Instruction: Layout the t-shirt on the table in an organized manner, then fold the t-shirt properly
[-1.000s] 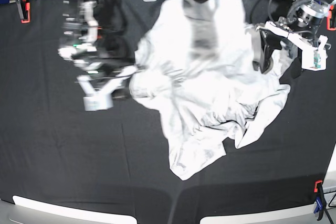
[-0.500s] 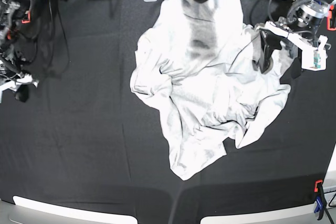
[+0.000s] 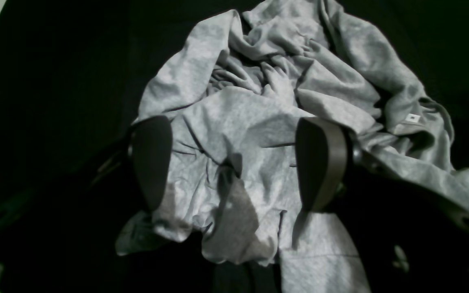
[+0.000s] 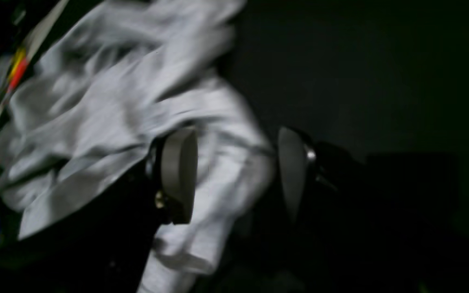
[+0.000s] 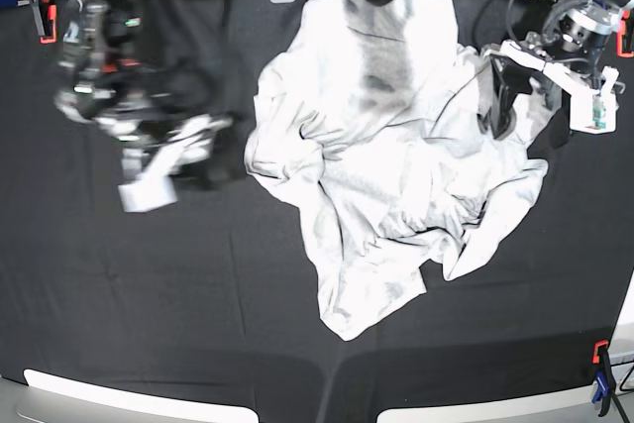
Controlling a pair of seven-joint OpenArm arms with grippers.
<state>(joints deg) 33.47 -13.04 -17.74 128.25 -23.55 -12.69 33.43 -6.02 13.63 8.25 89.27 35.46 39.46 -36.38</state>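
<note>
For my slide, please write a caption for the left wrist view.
Open left gripper poised over the crumpled grey t-shirt on the black table.

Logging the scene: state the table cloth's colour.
Black, slightly creased; the table shows best in the base view.

The t-shirt (image 5: 376, 146) is soft, matt, creased cotton-like cloth — the table (image 5: 149, 284) matt black cloth.

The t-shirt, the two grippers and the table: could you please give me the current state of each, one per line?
t-shirt: crumpled in a heap, not laid flat, unfolded.
left gripper: open, jaws hovering above the crumpled shirt.
right gripper: open, motion-blurred, fabric showing between its jaws; whether it touches the shirt is unclear.
table: black cloth, shirt lying on it.
</note>
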